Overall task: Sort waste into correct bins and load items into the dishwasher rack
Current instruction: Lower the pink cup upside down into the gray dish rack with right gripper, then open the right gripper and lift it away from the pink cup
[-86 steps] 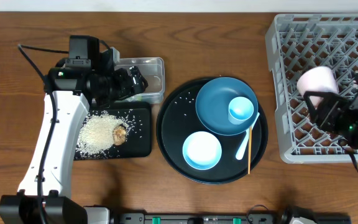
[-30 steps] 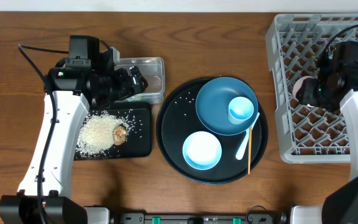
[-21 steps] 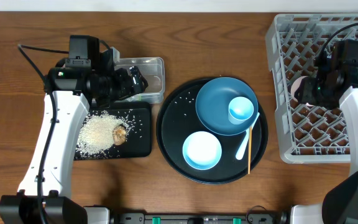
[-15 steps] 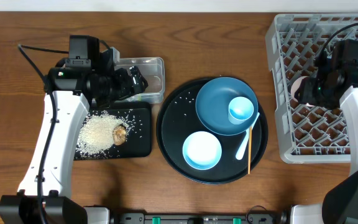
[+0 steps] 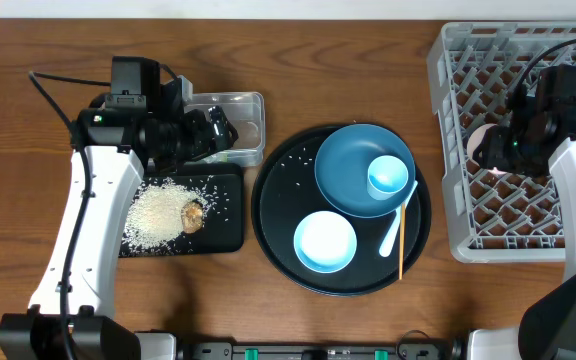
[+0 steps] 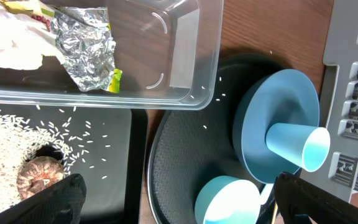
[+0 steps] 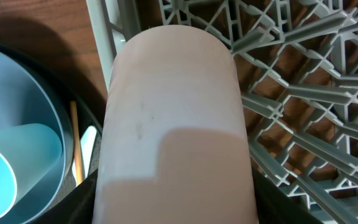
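My right gripper is shut on the pinkish-white cup, holding it on its side low over the left part of the grey dishwasher rack. The cup fills the right wrist view. My left gripper is open and empty above the clear tub, which holds silver wrappers and a yellow-green packet. Rice and a brown lump lie on the flat black tray. The dark blue plate carries the light blue cup, beside the bowl, spoon and stick.
The plate, bowl, spoon and stick rest on a large round black tray in the middle, with a few loose rice grains on it. The rack's pegs stand close to the right of the held cup.
My right arm has carried the pinkish-white cup from the rack's middle to its left side and lower. In the last second it has barely moved. The left arm is still.
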Available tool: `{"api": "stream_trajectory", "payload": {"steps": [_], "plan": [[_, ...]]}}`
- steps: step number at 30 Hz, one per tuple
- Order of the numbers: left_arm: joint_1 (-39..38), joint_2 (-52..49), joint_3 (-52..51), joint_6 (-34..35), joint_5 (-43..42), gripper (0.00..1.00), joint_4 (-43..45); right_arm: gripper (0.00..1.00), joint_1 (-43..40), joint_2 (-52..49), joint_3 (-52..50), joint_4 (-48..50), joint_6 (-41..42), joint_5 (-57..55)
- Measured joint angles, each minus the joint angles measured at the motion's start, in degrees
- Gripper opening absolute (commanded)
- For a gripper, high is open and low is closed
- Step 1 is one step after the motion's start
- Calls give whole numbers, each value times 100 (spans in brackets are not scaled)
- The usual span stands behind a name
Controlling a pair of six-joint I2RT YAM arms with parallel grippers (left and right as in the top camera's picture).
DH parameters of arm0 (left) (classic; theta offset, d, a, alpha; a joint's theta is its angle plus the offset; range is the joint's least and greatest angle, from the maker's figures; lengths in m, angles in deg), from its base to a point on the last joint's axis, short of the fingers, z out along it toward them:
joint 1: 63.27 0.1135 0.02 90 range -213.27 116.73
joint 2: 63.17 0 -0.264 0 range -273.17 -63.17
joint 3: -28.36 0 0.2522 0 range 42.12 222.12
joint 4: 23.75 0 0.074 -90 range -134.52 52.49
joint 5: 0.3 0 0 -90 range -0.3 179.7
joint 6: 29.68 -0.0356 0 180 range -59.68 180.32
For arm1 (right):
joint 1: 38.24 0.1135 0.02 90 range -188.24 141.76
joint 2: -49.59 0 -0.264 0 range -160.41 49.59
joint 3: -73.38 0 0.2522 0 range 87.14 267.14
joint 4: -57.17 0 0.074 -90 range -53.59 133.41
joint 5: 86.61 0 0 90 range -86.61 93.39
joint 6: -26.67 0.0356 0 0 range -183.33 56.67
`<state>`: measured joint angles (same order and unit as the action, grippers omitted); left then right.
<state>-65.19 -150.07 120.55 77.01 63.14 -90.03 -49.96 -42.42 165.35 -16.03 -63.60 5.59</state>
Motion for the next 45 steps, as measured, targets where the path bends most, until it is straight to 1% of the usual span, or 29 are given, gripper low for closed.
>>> {"api": "stream_trajectory", "payload": {"steps": [14, 25, 35, 45], "plan": [[0, 0, 0, 0, 0, 98, 0, 32, -20, -42, 81, -280, 94, 42], [0, 0, 0, 0, 0, 98, 0, 32, -343, -44, 136, -291, 140, 57], [0, 0, 0, 0, 0, 98, 0, 31, -343, -138, 155, -881, 223, 59], [0, 0, 0, 0, 0, 98, 0, 30, -345, -138, 125, -748, 238, 66]]}}
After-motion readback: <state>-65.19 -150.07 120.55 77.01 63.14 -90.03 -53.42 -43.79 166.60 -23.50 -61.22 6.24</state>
